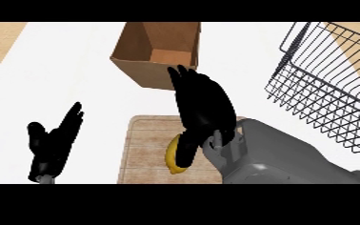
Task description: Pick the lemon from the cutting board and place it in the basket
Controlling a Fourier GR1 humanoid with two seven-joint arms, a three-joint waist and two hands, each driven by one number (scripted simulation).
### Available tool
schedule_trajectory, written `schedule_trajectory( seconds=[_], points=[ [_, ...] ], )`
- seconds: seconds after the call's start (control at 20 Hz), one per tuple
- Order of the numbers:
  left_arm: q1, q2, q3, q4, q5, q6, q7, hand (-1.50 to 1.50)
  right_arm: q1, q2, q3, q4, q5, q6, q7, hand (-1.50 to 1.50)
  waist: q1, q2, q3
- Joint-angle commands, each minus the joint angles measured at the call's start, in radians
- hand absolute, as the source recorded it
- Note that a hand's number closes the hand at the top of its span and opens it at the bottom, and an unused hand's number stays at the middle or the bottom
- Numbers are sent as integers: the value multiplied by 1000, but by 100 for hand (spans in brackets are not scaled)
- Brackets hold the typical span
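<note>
- Nearest the camera, the grey right forearm (pixel 281 155) comes in from the lower right corner and ends in the black right hand (pixel 202 107), which lies over the top right part of the board with its fingers stretched towards the box.
- Its thumb curls down across the yellow oval lemon (pixel 174 158); only the fruit's left and lower edge shows, so I cannot tell whether the hand grasps it or merely covers it.
- White counter top (pixel 63 76) fills most of the view.
- Dark wire basket (pixel 320 93) stands at the right edge, well apart from the lemon.
- Open brown cardboard box (pixel 156 52) sits at the top centre, just beyond the fingertips; no writing or label shows on it.
- Pale wooden cutting board (pixel 144 148) lies at the bottom centre, with the lemon resting near its middle.
- Black left hand (pixel 53 145) rests at the lower left, fingers straight and upward, holding nothing.
</note>
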Motion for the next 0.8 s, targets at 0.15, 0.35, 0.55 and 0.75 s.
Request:
schedule_trajectory(
  seconds=[0.15,0.35,0.55,0.75],
  points=[
    [58,-10,-25,66,-3,-5,62,0,57,41,32,-24,64,-7,239,-150,10,13,-13],
    [48,13,-3,61,14,-32,80,0,140,66,89,-24,144,-55,222,-150,18,18,-12],
    [50,-26,-35,37,-10,4,99,0,199,55,99,-34,206,-56,195,-150,20,19,-11],
    [61,3,-17,44,6,-40,94,0,219,78,94,-50,239,-29,219,-150,23,17,-12]
  ],
)
